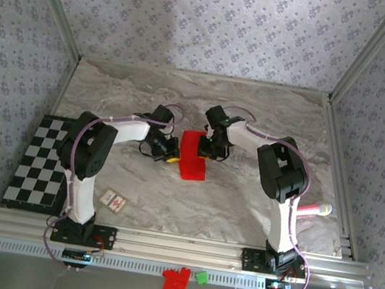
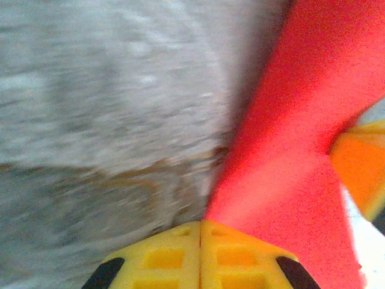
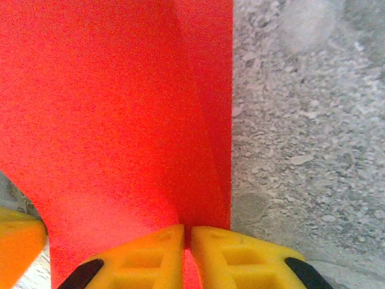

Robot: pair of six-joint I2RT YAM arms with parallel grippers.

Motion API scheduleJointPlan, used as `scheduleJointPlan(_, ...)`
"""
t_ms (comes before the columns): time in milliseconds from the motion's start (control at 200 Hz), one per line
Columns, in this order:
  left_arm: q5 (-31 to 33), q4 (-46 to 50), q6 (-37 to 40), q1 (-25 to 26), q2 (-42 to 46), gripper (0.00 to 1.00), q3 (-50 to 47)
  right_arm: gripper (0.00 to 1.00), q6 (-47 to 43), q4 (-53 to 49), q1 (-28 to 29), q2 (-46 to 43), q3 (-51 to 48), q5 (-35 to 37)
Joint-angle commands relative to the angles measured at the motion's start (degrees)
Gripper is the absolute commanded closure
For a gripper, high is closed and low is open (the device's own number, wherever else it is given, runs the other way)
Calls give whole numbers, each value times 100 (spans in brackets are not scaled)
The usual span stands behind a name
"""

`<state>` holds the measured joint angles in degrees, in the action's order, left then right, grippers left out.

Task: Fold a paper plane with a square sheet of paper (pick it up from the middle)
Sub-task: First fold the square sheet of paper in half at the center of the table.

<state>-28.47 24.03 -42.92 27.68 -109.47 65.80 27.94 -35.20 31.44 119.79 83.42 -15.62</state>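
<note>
The square sheet of paper is bright red and partly folded, lying mid-table with one flap raised. My right gripper is at its far right edge. In the right wrist view its yellow jaws are slightly open at a crease of the paper, and red shows in the thin gap between them. My left gripper is at the paper's left side. In the left wrist view its jaws are pressed together with nothing visible between them, and the paper rises just to their right.
A checkerboard mat lies at the left edge and a small white card near the left arm's base. A pink stick is at the right. A red toy brick and a green block sit below the rail.
</note>
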Motion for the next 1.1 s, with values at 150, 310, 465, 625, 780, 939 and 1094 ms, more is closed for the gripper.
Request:
scheduleJointPlan(150,-370,-462,-140,109,378,92,260,84,-174,-686,-43,816,-378,1052)
scheduleJointPlan(310,-662,-737,-258,176,-146,92,584,84,-188,-696,-42,834,-386,1052)
scheduleJointPlan(465,-818,-685,-235,182,-601,90,873,84,-223,-665,-35,866,-396,998)
scheduleJointPlan(625,-801,-643,-88,114,-838,90,824,84,-298,-706,-33,888,-412,1008)
scheduleJointPlan(780,-336,-663,261,-102,-795,90,501,85,-381,-742,-42,931,-416,1086)
scheduleJointPlan(939,-63,-545,593,-400,-694,90,220,85,-499,-838,-42,994,-396,1193)
scheduleJointPlan(1094,114,-331,789,-636,-309,91,135,85,-518,-860,-43,993,-414,1276)
